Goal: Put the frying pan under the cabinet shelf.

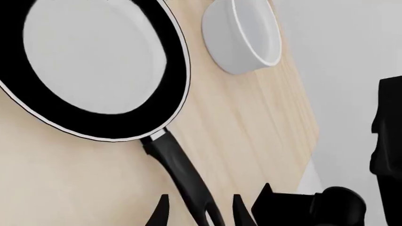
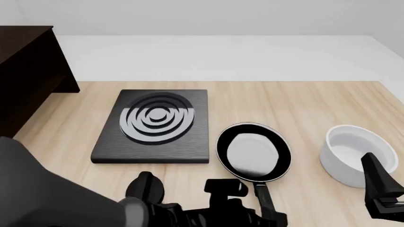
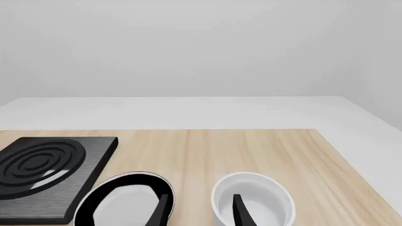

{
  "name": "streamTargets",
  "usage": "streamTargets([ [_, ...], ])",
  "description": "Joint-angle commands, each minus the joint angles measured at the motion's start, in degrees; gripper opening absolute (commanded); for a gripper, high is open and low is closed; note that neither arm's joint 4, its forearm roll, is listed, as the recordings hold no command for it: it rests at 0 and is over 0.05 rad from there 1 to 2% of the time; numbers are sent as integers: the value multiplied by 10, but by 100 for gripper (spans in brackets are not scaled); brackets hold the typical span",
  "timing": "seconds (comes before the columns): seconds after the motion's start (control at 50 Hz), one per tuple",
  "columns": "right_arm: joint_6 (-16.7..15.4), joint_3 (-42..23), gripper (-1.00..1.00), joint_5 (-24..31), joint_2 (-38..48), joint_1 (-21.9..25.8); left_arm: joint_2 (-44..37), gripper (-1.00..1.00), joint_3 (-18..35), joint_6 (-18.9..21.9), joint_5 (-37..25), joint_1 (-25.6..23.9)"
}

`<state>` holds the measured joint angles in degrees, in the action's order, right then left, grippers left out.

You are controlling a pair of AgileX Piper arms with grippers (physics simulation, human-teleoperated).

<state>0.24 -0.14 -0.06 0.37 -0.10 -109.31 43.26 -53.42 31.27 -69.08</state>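
Left hand [image 1: 201, 212] spread astride pan [image 2: 254, 152] handle, ungrasped, lining up grip | right hand [image 3: 199, 212] released, idle | cabinet [image 2: 28, 71] far-left

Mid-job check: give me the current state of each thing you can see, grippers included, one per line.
Round black frying pan with pale grey inside: flat on the table, empty, handle between the left fingers.
Dark brown wooden cabinet shelf: far left, nothing seen under it.
White round bowl: upright, empty.
Flat black slab with grey rings: flat, bare.
Left gripper: open, straddling the pan handle.
Right gripper: open, holding nothing.
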Motion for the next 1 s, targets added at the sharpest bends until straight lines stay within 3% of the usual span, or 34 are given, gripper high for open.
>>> streamTargets([
  [0.02, 0, 0, 100, 0, 0, 0, -14, 100, 7, -9, 17, -1],
  [0.68, 0, 0, 100, 0, 0, 0, -53, 100, 31, -24, 57, 11],
  [0.74, 0, 0, 100, 0, 0, 0, -61, 100, 25, -47, 80, 11],
  [0.84, 0, 0, 100, 0, 0, 0, -60, 100, 33, -30, 69, 14],
  [0.86, 0, 0, 100, 0, 0, 0, -66, 100, 23, -48, 89, 9],
  [0.88, 0, 0, 100, 0, 0, 0, -63, 100, 35, -29, 72, 17],
  [0.96, 0, 0, 100, 0, 0, 0, -72, 100, 35, -36, 82, 18],
  [1.0, 0, 0, 100, 0, 0, 0, -80, 100, 23, -59, 107, 13],
])
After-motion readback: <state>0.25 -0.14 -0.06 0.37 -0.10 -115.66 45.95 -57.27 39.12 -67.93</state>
